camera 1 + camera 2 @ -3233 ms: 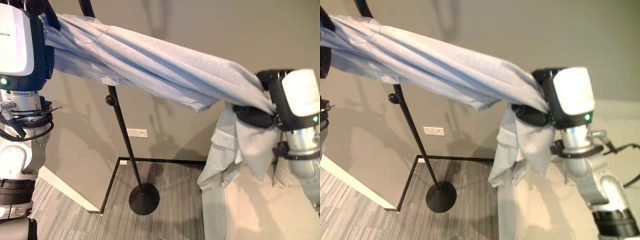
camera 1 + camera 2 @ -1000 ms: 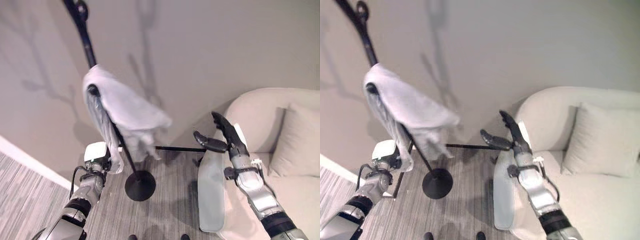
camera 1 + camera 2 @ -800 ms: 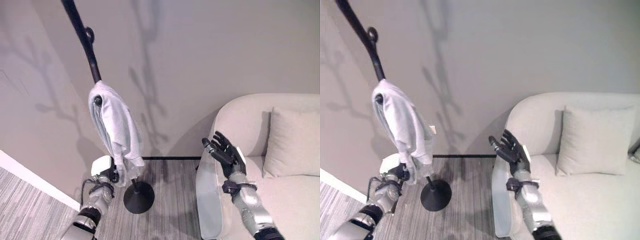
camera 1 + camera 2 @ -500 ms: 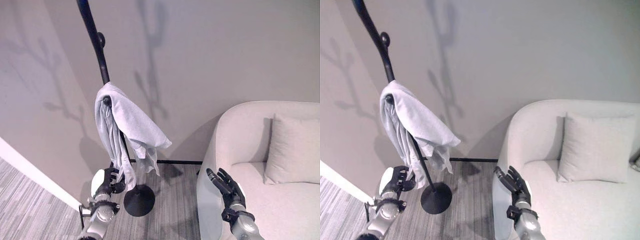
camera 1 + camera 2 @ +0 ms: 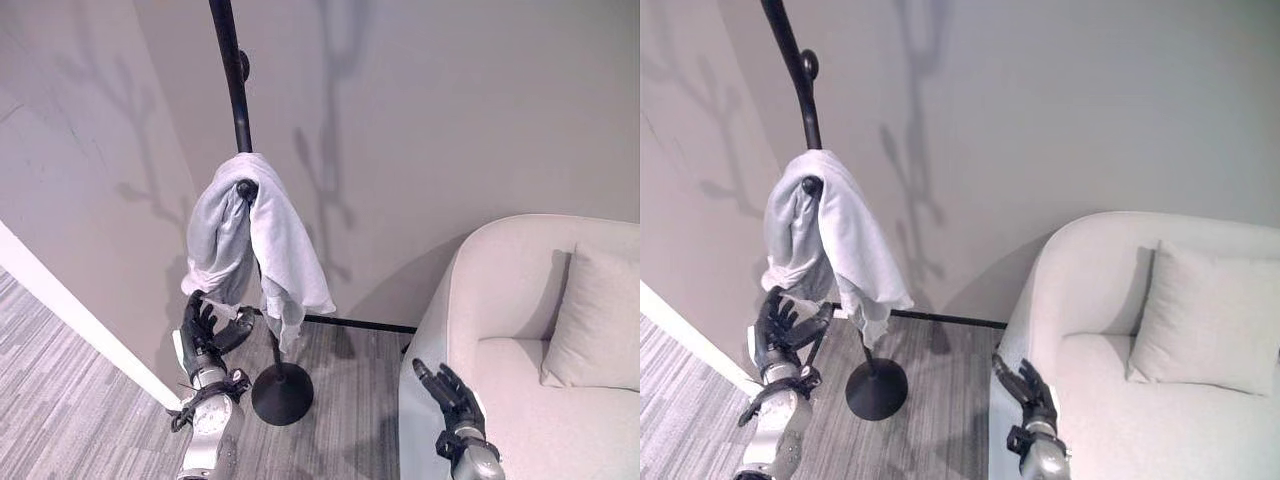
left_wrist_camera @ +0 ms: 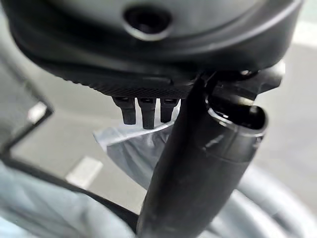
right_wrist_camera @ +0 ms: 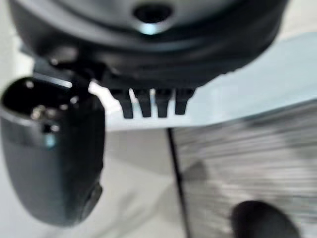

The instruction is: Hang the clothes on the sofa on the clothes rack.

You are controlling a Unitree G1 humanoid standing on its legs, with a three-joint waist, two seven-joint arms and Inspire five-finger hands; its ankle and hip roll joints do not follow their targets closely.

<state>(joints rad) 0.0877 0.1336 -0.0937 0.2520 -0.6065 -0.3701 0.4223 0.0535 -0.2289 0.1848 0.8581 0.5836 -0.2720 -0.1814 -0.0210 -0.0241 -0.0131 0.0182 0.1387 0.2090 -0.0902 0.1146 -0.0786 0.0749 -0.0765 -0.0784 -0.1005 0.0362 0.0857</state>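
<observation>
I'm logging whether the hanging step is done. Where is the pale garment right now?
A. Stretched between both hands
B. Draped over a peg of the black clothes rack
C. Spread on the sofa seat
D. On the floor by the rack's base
B: the pale garment hangs folded over a peg of the clothes rack, with the left hand open just below its hem and the right hand open, low by the sofa.

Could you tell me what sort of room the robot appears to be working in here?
Most likely a living room or lounge corner. A cream sofa with a matching cushion stands against a plain wall, beside a black clothes rack on a round base with a pale garment draped over it, on grey carpet.
</observation>
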